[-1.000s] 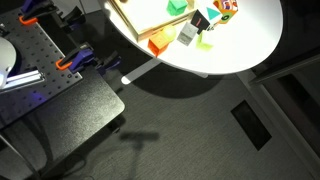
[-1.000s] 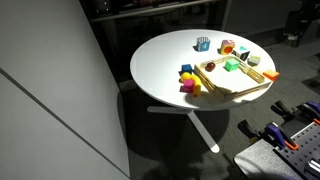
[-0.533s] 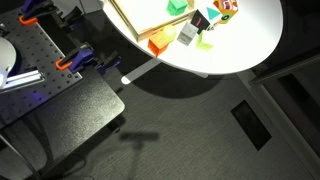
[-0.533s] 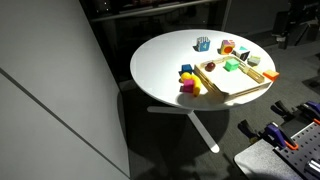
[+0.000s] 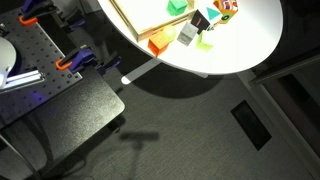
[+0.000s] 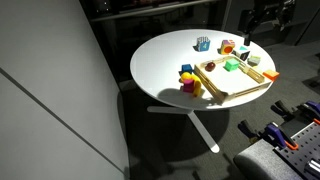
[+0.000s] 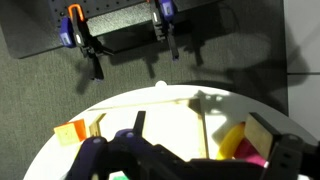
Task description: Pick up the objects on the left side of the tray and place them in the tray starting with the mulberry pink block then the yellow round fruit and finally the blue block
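Moved: since a second ago my arm has swung left along the far side of the table. My gripper now hangs over the table's far right edge, beyond the tray. The blocks lie as they did.
Grip: in the wrist view my gripper is spread wide, with nothing between the fingers.
Pink block: on the table just left of the tray's near left corner, pressed close to the yellow fruit.
Blue block: just behind those two, also outside the tray.
Tray: it holds a green block. An orange block sits at its right end, and I cannot tell if it is on the rim or beside it.
Surface: a round white tabletop on one pedestal with spread feet.
Room: dark grey carpet, a pale grey wall panel on the left and a floor hatch. Near the table stands a black perforated board with orange clamps.
Cut off: in an exterior view the table and tray run out of the top edge. The pink block, the fruit, the blue block and my gripper fall outside it.
Hard to make out: my own dark fingers fill the bottom of the wrist view. The pink and yellow bits by the right finger are too blurred to name.
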{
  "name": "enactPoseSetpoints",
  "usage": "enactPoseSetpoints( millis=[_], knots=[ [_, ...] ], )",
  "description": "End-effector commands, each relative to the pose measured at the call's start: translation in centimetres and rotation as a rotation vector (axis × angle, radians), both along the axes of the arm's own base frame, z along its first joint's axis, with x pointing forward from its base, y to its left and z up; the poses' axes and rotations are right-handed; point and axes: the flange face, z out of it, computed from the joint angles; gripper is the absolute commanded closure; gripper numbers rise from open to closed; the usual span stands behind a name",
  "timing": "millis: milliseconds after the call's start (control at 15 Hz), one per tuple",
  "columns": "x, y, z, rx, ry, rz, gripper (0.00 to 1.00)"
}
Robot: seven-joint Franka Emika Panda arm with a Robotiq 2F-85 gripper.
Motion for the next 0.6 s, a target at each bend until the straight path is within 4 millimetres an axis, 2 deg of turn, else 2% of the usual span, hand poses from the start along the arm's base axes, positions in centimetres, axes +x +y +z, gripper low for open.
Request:
enactPoseSetpoints(
  millis=[0,400,467,533],
  knots=[
    [4.2,2.1,-0.9,0.010,-0.058,-0.016,0.00],
    [8.9,3.6,-3.4,0.018,-0.148,-0.026,0.00],
    [7.3,3.2,-3.5,0.036,-0.141,-0.005,0.00],
    [7.8,3.4,-3.9,0.036,-0.137,-0.010,0.00]
  ],
)
